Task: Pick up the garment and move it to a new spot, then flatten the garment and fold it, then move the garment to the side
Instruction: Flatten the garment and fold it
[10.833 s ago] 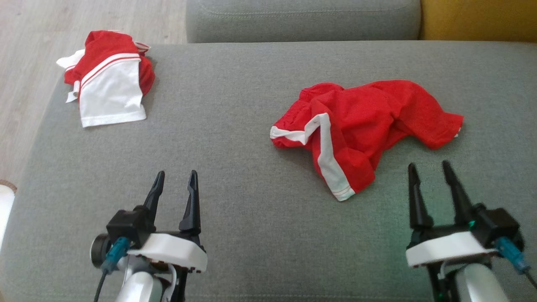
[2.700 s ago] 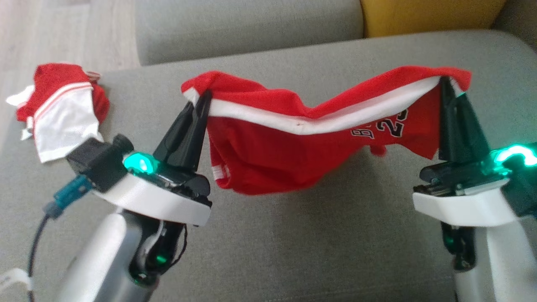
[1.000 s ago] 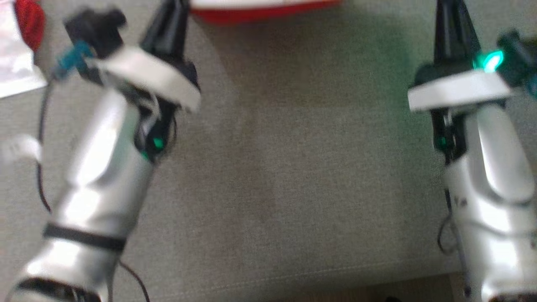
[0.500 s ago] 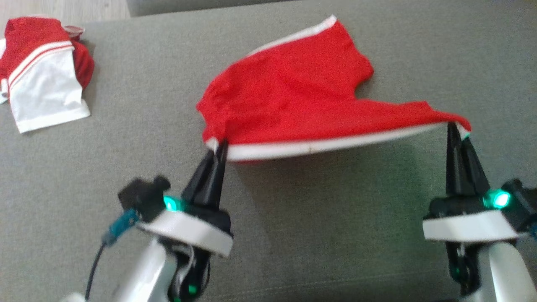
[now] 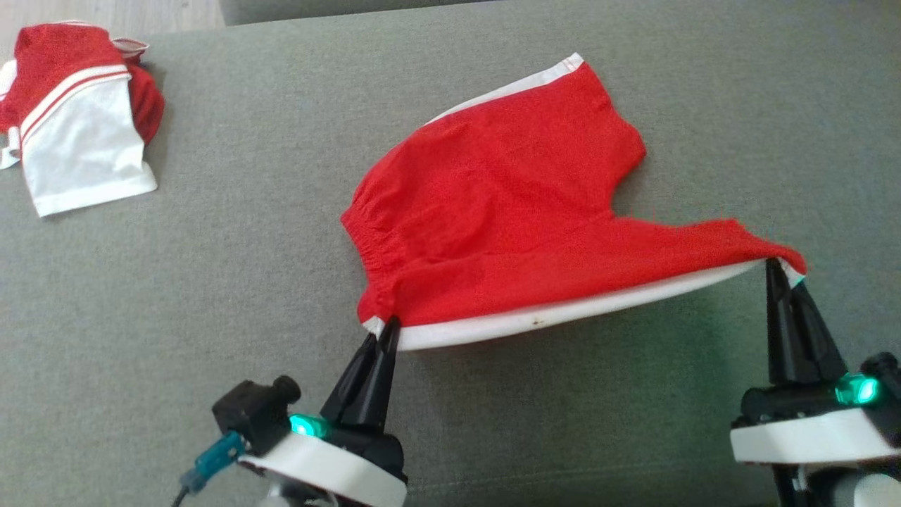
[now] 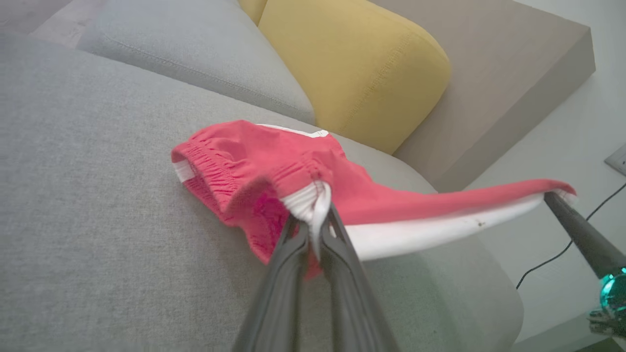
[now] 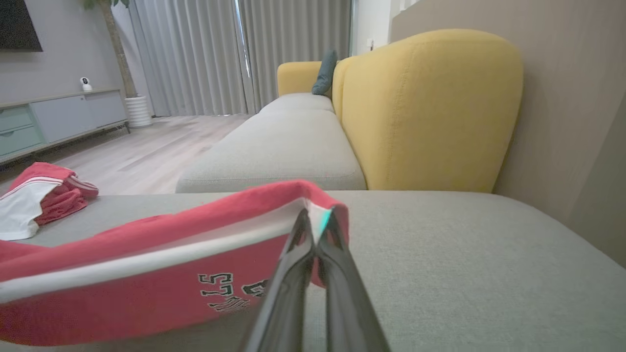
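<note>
Red shorts (image 5: 507, 211): white-banded edge was stretched left to right across the lower frame, left gripper (image 5: 386, 332) and right gripper (image 5: 776, 272) each pinching a corner. The body lay up-frame of both on the grey cushion (image 5: 211, 296).

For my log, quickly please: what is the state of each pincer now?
Left pincer: closed, holding the red shorts.
Right pincer: closed, holding the red shorts too.

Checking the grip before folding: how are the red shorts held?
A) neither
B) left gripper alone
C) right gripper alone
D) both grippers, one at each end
D: the left gripper and right gripper are each shut on one end of the red shorts' white-striped edge.
</note>
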